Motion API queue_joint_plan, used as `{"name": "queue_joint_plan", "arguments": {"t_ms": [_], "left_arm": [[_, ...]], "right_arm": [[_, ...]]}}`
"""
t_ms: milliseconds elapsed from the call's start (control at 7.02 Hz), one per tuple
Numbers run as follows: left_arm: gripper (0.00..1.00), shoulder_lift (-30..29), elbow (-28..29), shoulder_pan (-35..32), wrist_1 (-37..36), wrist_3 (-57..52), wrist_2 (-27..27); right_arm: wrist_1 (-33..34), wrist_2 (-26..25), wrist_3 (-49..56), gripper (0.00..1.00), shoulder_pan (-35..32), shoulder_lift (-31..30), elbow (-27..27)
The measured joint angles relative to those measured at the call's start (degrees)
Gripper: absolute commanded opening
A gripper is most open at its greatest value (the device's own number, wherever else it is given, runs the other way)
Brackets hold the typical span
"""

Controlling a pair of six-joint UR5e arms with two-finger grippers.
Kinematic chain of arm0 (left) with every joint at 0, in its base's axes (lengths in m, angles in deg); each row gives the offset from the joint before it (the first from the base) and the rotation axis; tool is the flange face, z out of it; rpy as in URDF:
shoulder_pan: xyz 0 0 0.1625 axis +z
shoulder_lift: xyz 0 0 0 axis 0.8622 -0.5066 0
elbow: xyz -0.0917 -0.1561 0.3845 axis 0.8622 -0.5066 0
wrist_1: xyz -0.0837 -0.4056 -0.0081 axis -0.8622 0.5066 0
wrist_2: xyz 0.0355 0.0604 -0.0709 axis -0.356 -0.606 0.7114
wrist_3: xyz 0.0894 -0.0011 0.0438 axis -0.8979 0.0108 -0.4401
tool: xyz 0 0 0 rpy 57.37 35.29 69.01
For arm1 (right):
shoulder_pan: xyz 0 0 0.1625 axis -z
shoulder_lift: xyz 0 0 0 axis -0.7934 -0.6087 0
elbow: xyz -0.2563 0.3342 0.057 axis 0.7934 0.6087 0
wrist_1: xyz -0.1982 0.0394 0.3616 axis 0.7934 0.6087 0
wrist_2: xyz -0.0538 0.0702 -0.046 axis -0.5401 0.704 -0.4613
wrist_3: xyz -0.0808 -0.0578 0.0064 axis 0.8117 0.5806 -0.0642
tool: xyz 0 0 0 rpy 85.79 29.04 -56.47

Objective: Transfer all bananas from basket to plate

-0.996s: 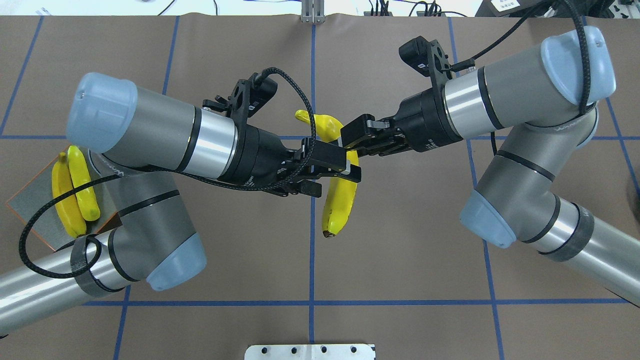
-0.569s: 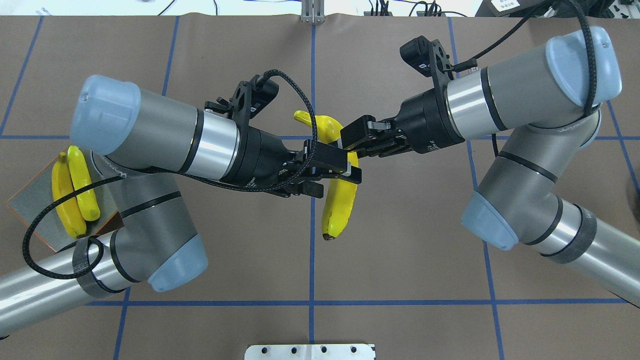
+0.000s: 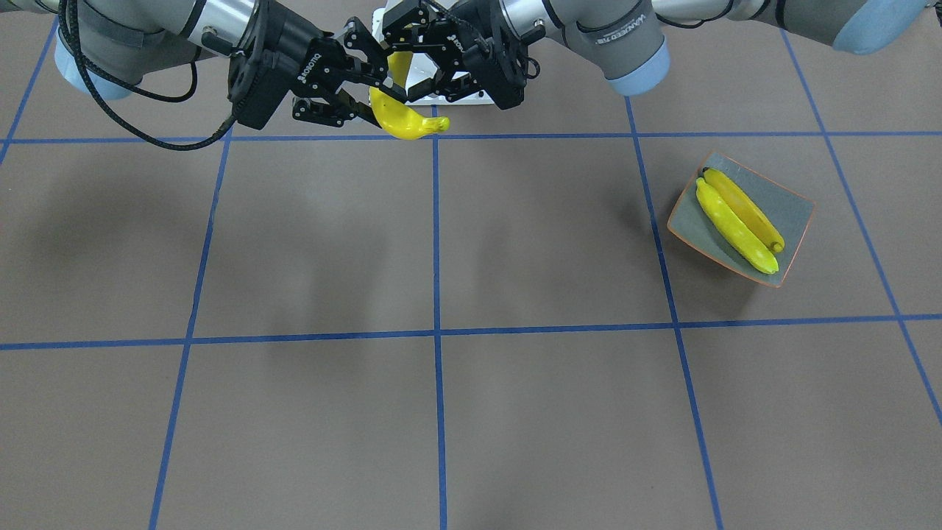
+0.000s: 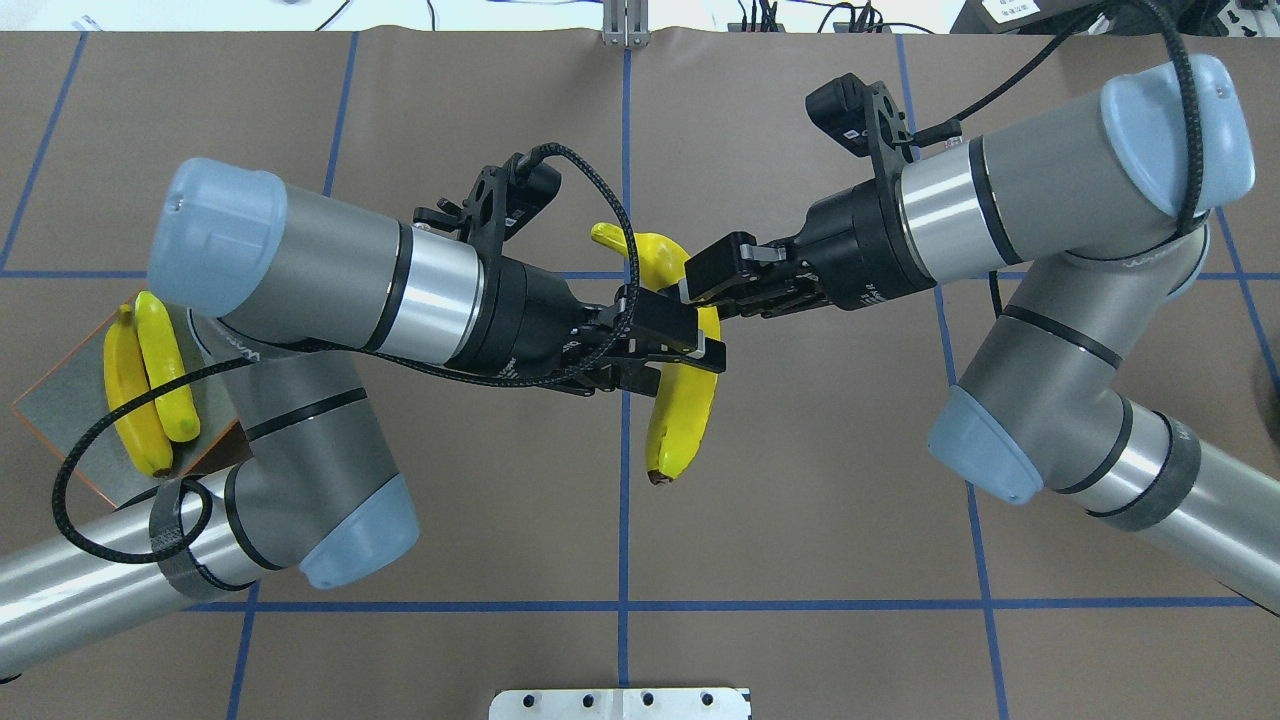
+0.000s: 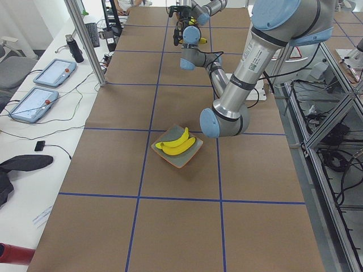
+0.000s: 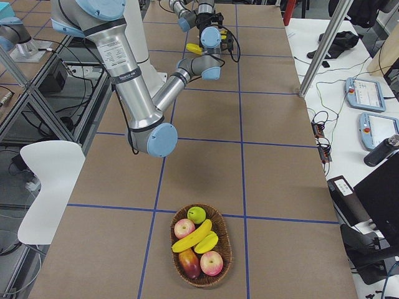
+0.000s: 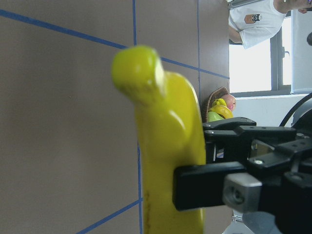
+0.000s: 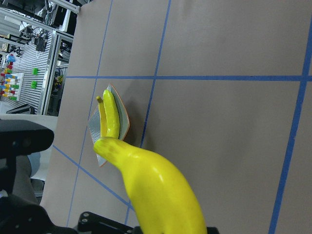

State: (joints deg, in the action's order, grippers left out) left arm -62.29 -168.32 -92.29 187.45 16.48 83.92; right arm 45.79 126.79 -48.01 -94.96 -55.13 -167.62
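One banana clenched by right end effector, left end effector closing around it | left arm overhangs plate

The plate sits on the bench at the robot's left end. In the plate lie two bananas, side by side and touching each other. A third banana is up in the air over the middle of the bench, well apart from the plate. The left gripper reaches it from the plate's side. The right gripper reaches it from the side away from the plate. Both sets of jaws are around it. The basket rests at the other end of the bench, farthest from the plate. One more banana lies in it among other fruit.
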Motion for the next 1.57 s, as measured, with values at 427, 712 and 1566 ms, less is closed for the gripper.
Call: {"name": "queue_joint_plan", "arguments": {"t_ms": [427, 712, 1566], "left_arm": [[0.68, 0.0, 0.0, 1.1, 0.7, 0.1, -1.7], [0.67, 0.0, 0.0, 1.4, 0.9, 0.1, -2.0], [0.0, 0.0, -0.1, 2.2, 1.1, 0.1, -2.1]], "right_arm": [[-3.7, -0.1, -1.5, 0.0, 0.0, -1.3, 0.2], [-4.5, -0.1, -1.8, 0.0, 0.0, -1.7, 0.3], [-5.1, -0.1, -3.0, 0.0, 0.1, -1.6, 0.2]]}}
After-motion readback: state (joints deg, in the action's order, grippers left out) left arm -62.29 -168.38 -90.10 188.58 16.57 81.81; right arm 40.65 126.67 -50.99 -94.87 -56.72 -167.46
